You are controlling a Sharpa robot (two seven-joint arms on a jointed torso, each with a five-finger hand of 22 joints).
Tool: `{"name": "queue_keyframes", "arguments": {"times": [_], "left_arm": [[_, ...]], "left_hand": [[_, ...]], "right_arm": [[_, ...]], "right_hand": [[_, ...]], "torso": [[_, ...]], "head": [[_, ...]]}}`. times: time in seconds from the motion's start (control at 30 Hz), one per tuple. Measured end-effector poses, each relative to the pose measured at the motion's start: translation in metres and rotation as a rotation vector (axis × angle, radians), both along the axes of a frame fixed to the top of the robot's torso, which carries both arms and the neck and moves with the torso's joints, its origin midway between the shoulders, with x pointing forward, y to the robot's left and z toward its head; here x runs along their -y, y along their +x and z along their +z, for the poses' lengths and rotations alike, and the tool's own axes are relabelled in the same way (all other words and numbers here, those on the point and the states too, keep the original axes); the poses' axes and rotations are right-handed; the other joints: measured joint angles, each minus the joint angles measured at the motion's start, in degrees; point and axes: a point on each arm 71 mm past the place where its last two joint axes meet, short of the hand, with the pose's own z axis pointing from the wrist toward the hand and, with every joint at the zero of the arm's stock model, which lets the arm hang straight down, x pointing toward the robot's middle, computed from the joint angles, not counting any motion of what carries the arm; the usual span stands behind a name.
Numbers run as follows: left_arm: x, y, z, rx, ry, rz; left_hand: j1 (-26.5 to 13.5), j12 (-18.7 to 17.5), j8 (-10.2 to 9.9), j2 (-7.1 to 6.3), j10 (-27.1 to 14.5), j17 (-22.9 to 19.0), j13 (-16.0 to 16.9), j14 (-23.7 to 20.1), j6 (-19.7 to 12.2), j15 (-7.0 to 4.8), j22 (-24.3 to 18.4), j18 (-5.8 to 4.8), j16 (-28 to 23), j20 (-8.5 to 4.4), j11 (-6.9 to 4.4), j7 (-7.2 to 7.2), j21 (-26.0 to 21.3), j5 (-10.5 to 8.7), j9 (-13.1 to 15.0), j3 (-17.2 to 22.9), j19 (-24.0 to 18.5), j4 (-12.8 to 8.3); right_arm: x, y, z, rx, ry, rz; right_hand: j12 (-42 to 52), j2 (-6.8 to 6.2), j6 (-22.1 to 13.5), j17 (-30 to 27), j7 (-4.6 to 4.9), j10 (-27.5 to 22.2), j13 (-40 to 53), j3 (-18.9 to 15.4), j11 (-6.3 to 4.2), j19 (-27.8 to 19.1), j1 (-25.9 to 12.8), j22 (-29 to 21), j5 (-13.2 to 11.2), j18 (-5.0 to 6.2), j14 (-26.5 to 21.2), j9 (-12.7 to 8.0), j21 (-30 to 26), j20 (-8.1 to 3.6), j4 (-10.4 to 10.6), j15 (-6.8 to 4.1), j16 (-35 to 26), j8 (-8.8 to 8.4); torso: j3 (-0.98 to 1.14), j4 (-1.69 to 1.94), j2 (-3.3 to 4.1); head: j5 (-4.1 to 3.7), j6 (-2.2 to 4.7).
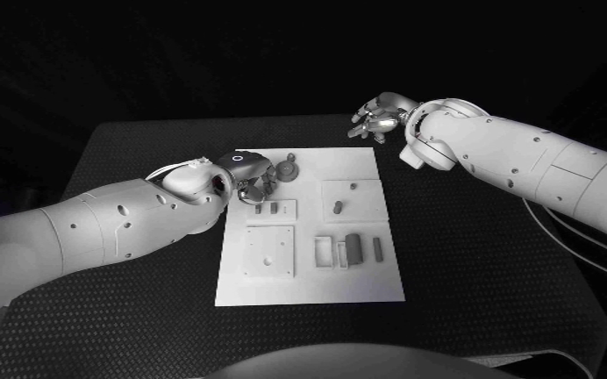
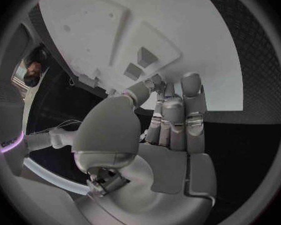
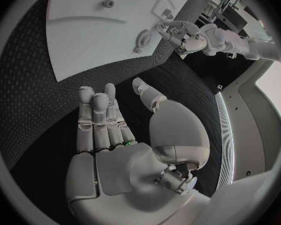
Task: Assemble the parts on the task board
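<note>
Nearest me, my left hand (image 1: 244,174) hovers, fingers together and empty, over the task board's (image 1: 367,284) upper-left parts (image 1: 289,169); right hand (image 1: 380,118) waits upper right, fingers apart.

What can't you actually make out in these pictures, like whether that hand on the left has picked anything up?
- Left hand, head view: its fingertips curl over the task board's upper-left area, so whether they pinch a part is hidden. In its own wrist view the fingers hide whatever lies under them.
- Round part beside that hand: too small to read its shape.
- Right hand: over the black table, fingers apart, holding nothing.
</note>
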Motion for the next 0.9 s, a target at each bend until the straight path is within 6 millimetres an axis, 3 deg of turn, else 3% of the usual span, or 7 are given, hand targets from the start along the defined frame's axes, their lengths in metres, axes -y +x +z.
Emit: {"name": "queue_keyframes", "arguments": {"times": [0.27,0.9], "left_arm": [[-0.0012,0.0003,-0.0008,-0.002,-0.002,0.007],[-0.0074,0.0024,-0.0010,-0.002,0.001,0.027]], "left_hand": [[0.03,0.41,-0.61,-0.54,-3.85,-0.57,-0.09,-0.11,-2.27,0.91,0.00,-0.16,0.39,1.02,1.20,-0.13,-0.24,0.00,-0.58,-0.93,0.02,0.03],[0.22,2.18,-0.65,-0.80,-5.97,-1.04,0.39,-0.40,-2.86,1.21,-0.02,0.66,0.62,1.43,1.69,-0.12,-0.45,0.00,-0.69,-1.39,0.01,0.49]], "right_arm": [[0.0001,0.0000,0.0000,0.000,0.000,0.000],[0.0003,0.0003,-0.0001,0.000,-0.001,-0.001]], "right_hand": [[0.00,0.00,0.00,0.00,0.00,0.08,0.00,0.00,-0.08,-0.07,0.00,0.00,0.00,0.00,0.00,0.00,0.00,0.07,0.00,0.00,0.00,0.00],[0.00,0.00,-0.26,0.01,0.09,0.09,-0.05,0.00,-0.09,-0.09,0.00,0.00,0.00,0.00,0.00,-0.03,0.00,0.08,0.00,0.00,0.00,0.00]], "torso": [[0.02,-0.01,0.00],[0.02,-0.03,0.00]], "head": [[0.00,0.01],[-0.08,-0.03]]}}
